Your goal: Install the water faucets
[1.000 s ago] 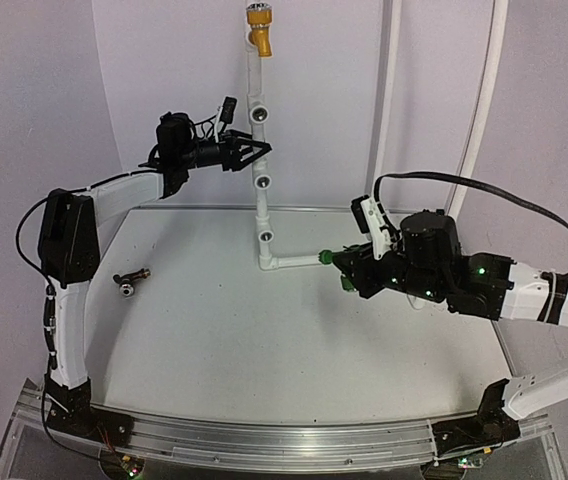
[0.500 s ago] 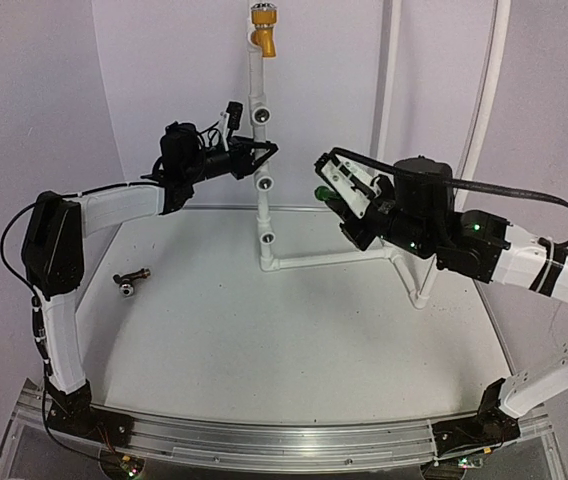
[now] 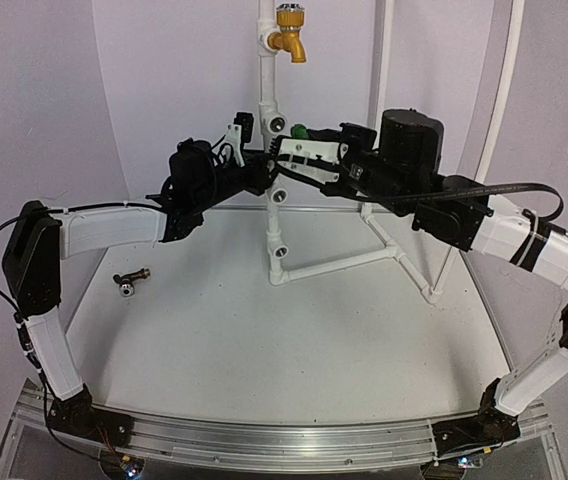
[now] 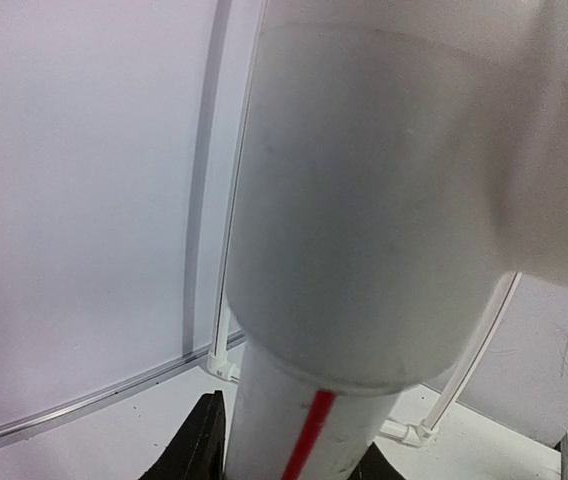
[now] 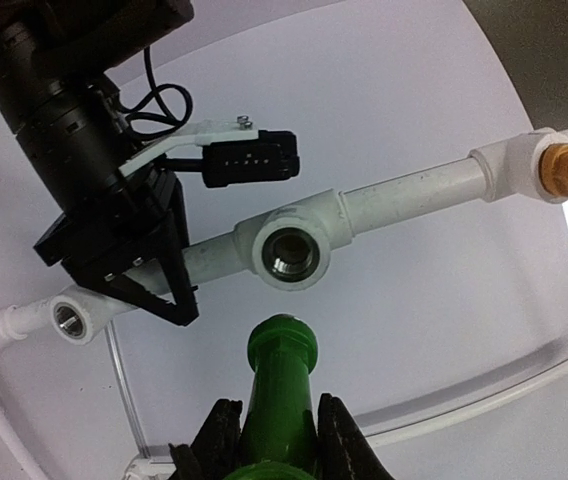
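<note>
Threading the green faucet (image 5: 280, 390) into the white pipe stand (image 5: 414, 195) looks to be the step in hand. Far left on the table (image 3: 264, 340), the dark brown faucet (image 3: 131, 281) lies on its side, well apart from both arms (its turn comes later, I take it). Further right, the left gripper (image 3: 257, 176) has its jaws drawn in tight around the stand's upright, between the upper socket (image 5: 294, 256) and the next one down. In its own camera the pipe fills the view, with a dark finger (image 4: 204, 455) at each side, so I judge it to be bracing the stand. The upper socket's metal-threaded mouth faces the right arm. The green faucet's hexagonal nose hovers just short of that mouth, near but not touching, and sits a little low of its centre in the right wrist view. The right gripper (image 5: 276, 432) is clamped on the faucet's body, one finger pressed to each side. At the top of the stand the yellow-orange faucet (image 3: 289, 37) is already seated. The next move calls for bringing the nose up into line with the socket's axis, easing it in until the threads meet, then turning. A tilted entry would probably cross the threads.
</note>
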Controlling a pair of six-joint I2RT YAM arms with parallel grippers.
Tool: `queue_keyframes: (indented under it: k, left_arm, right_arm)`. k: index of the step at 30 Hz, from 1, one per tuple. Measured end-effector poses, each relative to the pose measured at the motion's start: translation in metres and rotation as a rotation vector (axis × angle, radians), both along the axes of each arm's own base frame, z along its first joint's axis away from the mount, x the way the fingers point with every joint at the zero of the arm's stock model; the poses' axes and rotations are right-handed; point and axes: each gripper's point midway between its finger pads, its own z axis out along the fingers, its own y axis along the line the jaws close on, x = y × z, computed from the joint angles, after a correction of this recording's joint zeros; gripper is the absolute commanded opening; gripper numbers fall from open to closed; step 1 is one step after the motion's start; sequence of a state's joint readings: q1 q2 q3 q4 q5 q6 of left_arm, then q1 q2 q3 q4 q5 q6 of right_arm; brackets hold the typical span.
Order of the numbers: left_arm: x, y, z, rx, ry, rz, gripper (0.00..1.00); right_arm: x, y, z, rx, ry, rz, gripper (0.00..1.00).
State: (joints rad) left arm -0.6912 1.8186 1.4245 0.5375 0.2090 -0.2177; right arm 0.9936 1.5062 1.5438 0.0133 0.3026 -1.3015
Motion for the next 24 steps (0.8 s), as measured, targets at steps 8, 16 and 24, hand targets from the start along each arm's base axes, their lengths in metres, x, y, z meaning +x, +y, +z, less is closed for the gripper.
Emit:
queue_keyframes:
  k: [8,16,24]
  left_arm:
    - [0.000,0.001,0.000,-0.016,0.012,0.049,0.00]
    - [-0.002,0.003,-0.001,-0.031,0.031,0.090,0.00]
    - [-0.003,0.002,-0.002,-0.036,0.039,0.093,0.00]
  right_arm:
    - [-0.003,0.008,0.020,-0.052,-0.031,0.043,0.00]
    - [0.004,0.022,0.005,-0.105,-0.023,0.060,0.00]
    - [0.013,0.036,-0.004,-0.132,-0.055,0.060,0.00]
